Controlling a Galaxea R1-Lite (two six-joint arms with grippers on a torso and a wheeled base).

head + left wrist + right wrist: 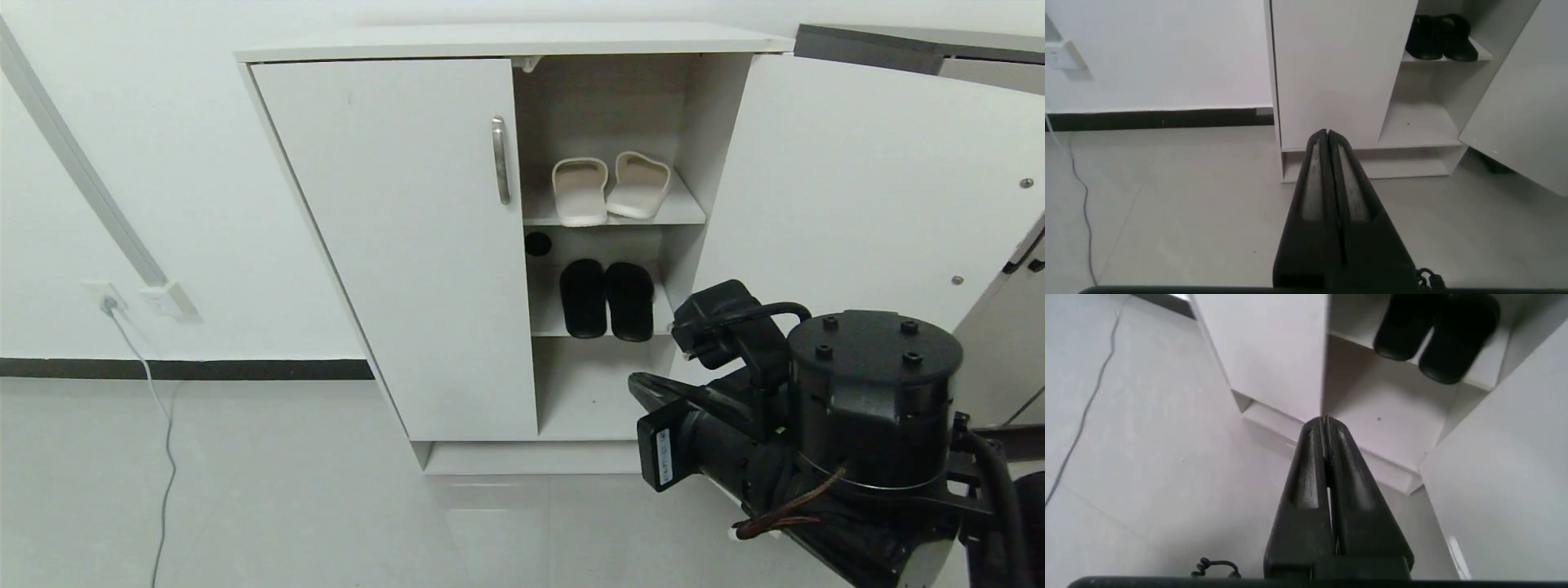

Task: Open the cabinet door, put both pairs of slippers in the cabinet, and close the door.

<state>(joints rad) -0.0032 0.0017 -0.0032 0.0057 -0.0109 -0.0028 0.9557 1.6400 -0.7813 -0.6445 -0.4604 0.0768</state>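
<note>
The head camera looks forward and down at the whole cabinet (392, 245) from nearby, while both wrist cameras sit lower and closer, facing its open side; all three views share the black slippers (584, 298).

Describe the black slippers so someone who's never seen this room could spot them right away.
Find the white cabinet, its right door swung open. Inside, the black slippers sit side by side on the middle shelf. They are the only dark pair; the cream slippers one shelf up are pale.
</note>
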